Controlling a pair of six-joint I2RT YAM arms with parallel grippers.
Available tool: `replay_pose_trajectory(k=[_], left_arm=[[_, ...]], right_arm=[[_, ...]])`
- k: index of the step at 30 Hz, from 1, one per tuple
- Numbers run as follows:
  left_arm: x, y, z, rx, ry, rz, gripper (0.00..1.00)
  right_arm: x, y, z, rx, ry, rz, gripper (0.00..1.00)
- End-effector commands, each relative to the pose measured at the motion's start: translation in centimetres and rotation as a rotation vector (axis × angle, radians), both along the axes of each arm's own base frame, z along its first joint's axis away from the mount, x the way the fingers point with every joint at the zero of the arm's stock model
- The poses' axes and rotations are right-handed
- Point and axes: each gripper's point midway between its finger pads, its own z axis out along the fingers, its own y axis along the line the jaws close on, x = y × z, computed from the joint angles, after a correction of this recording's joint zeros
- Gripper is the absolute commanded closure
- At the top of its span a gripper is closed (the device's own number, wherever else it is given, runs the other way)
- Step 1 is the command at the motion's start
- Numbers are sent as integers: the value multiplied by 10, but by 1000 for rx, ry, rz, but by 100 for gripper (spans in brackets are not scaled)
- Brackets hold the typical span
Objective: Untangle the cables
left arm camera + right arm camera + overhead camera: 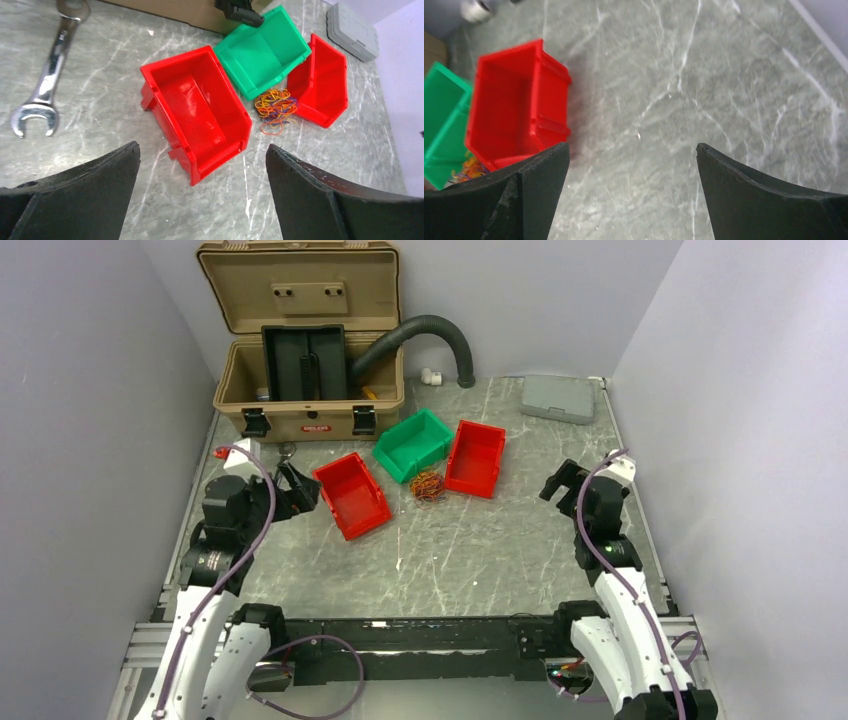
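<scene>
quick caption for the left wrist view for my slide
Open left gripper facing the nearer red bin, cables tangled beyond it, wrench at left.

In the right wrist view the cables [470, 169] show only as a sliver behind a finger [524, 200] of the right gripper [631, 145], the green bin [441, 120] runs off the left edge, and a shiny object [476, 7] at the top is too blurred and clipped to identify. In the left wrist view the wrench [47, 75] loses its upper end to the top edge, and a black latch [240, 12] covers part of the green bin's far rim. From above, the cables are too small to tell 1 strand from another, the black hose [420, 335] disappears into the tan toolbox [310, 422], and both arms [200, 640] are cut by the bottom edge.
</scene>
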Motion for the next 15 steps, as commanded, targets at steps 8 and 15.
replay_pose_trajectory(k=[8, 15], left_arm=[[21, -90, -29, -196, 58, -365, 1], [37, -147, -48, -129, 158, -432, 6]], right_arm=[[2, 21, -33, 61, 102, 98, 0], [6, 28, -45, 73, 97, 136, 0]])
